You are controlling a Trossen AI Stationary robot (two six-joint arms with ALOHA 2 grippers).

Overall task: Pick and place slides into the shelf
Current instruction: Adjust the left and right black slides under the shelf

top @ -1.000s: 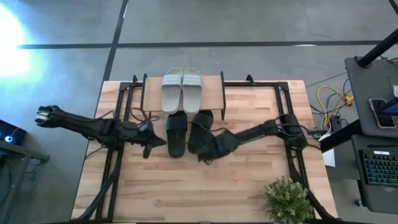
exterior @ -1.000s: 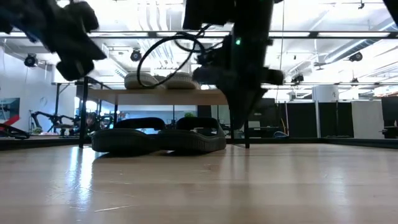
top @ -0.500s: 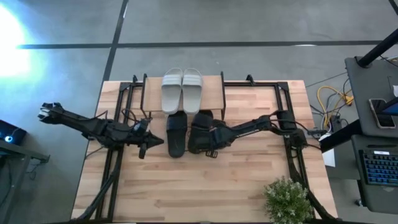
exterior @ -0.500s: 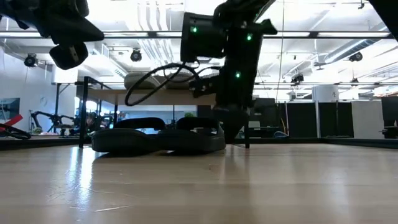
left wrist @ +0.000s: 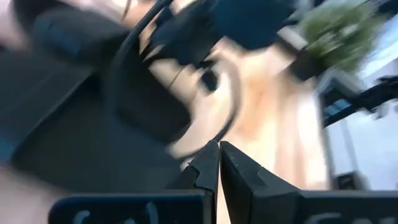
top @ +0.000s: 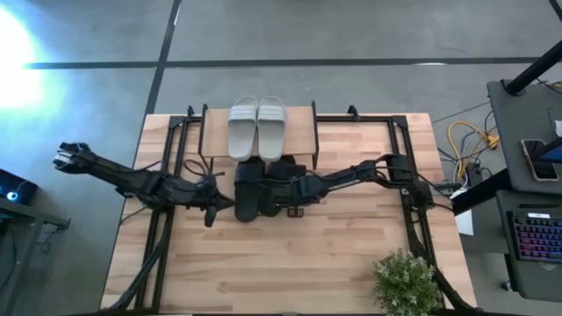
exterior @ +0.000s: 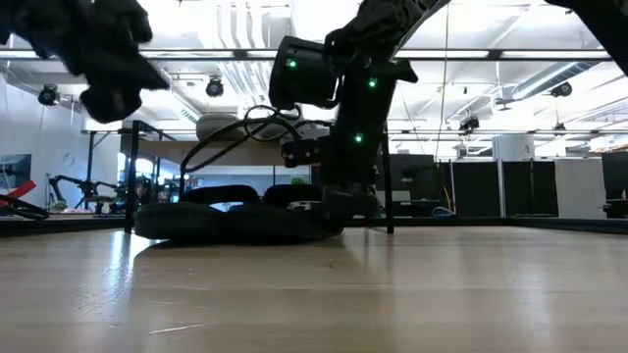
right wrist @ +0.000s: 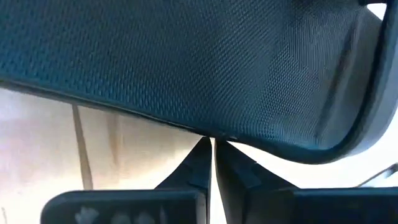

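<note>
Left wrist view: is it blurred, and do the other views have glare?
Left wrist view: smeared by motion blur, only the shut left gripper sharp. High view: strong glare at the left edge. Low view: bright ceiling lights leave the arms dark. Right wrist view: sharp on the black slide.

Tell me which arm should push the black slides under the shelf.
Right. Its right gripper is already down against the black slides, in front of the shelf. The left gripper sits beside them, shut.

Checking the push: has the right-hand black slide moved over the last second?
Yes. The right black slide has slid left against the other black slide, judged by the shelf, pushed by the right gripper.
</note>
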